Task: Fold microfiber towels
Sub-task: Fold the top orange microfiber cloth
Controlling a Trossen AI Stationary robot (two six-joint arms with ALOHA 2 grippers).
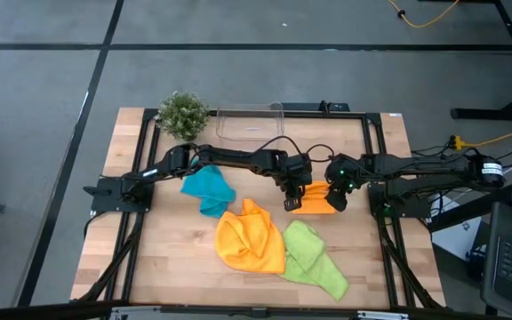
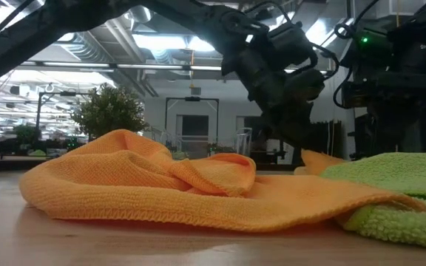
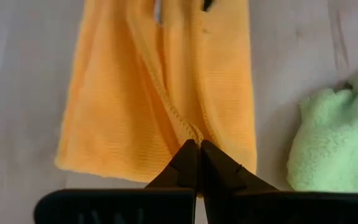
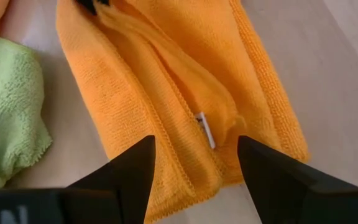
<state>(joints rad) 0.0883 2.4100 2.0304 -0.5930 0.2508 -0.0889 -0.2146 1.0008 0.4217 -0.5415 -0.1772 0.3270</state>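
The small orange towel (image 1: 314, 200) lay right of the table's middle, folded into a narrow band whose long axis ran between the two grippers. A raised seam ridge ran along its length, and a white tag (image 4: 206, 130) showed near the end by the right gripper. The left gripper (image 1: 292, 204) sat at the band's left end, its fingers (image 3: 199, 163) pressed together, pinching that edge of the cloth. The right gripper (image 1: 336, 199) hovered at the opposite end with its fingers (image 4: 135, 163) spread wide, the cloth's edge lying between them untouched.

Just in front of this towel, the lime green towel (image 1: 314, 258) lay crumpled, and beside it the larger orange towel (image 1: 250, 236) sat rumpled near the centre, the two touching. The teal blue towel (image 1: 209, 189) lay bunched to the left, under the left arm. Bare wood stayed open along the front edge and at the left front corner.

The wooden table (image 1: 167, 267) carried a black frame. At its far edge stood a small potted plant (image 1: 183, 114) and a clear plastic tub (image 1: 250, 123). Grey floor surrounded the table.
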